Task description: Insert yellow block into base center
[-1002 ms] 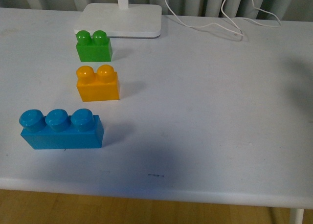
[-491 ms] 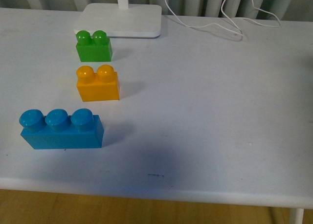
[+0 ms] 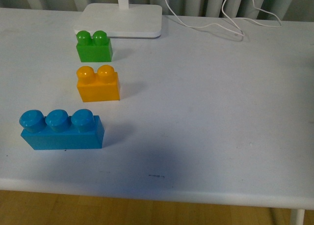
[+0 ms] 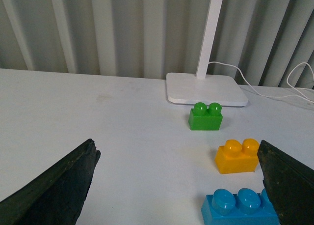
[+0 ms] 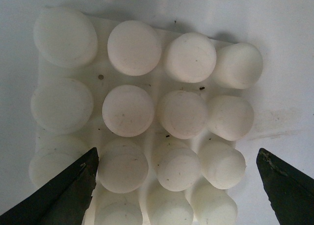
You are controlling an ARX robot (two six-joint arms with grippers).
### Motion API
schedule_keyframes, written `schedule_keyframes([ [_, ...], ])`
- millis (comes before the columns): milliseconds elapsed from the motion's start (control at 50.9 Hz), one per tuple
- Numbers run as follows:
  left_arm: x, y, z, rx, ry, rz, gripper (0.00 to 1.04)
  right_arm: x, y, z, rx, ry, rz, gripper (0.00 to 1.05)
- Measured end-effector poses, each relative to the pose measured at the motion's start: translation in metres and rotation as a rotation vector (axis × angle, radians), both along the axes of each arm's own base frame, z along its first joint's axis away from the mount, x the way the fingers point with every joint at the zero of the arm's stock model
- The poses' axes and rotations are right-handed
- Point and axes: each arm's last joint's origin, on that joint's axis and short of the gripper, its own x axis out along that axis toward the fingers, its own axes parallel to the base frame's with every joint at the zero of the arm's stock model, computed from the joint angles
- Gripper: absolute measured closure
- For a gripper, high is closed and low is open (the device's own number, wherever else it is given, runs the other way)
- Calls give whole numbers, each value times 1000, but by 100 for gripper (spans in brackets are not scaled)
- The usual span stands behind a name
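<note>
— When the right jaws stood wide apart with nothing between them, what sat under them?
— The base [image 5: 156, 85], flat on the counter [image 3: 211, 102], studs facing the wrist camera. One dark finger [image 5: 64, 195] showed at each side of it. Couldn't tell whether either touched it.
— Left jaws?
— Also wide apart, empty, low over bare counter.
— Yellow block?
— The yellow block [image 3: 98, 85] stood upright on the counter, studs up, out ahead of the left jaws and untouched. In the front view it sat on the left half, between the green brick [image 3: 94, 46] farther back and the blue brick [image 3: 61, 130] nearer the robot. All three were apart.
— Behind that?
— The green brick was just in front of the lamp foot [image 3: 120, 19]. A white cable [image 3: 206, 24] trailed along the far edge. The base showed only in the right wrist view, so its position relative to the block couldn't be told.
</note>
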Motion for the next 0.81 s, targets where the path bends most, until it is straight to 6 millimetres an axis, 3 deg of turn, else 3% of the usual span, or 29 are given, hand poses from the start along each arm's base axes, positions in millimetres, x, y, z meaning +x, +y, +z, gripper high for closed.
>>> schedule_keyframes([
  [197,0,0,0,0,0,0,6,1,2,-5,123,18,-92,9],
  [413,0,0,0,0,0,0,6,-3,19,-12,210,28,-116,9],
  [629,0,0,0,0,0,0,6,-10,50,-17,229,15,-76,9],
  [806,0,0,0,0,0,0,6,-18,91,-21,252,-11,-51,9],
])
